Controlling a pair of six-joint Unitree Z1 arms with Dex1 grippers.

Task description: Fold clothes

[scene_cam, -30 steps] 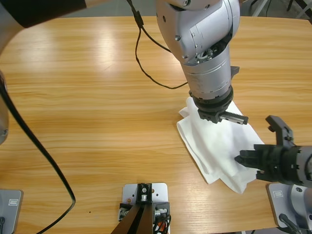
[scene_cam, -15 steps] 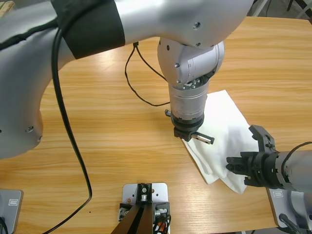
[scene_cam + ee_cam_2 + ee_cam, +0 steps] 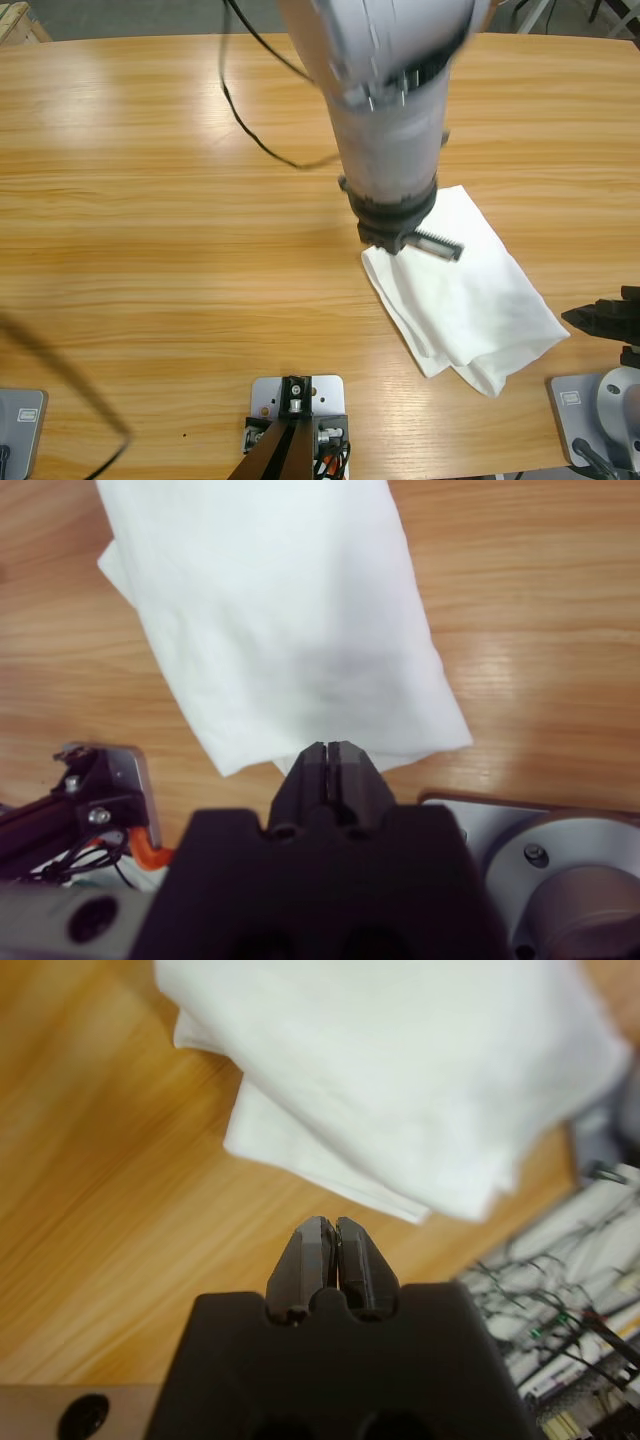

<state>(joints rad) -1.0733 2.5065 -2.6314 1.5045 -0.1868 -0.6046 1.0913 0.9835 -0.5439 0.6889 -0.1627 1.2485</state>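
A long wooden table (image 3: 150, 200) fills the view, with light glare at 10 o'clock and grey floor (image 3: 120, 15) beyond its 12 o'clock edge.

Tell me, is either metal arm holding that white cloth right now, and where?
Neither. The left pincer and right pincer are both shut with nothing between them; the folded T-shirt lies free on the table.

High view looks down at a slant — both wrist views closely share the clothes (image 3: 465, 290).
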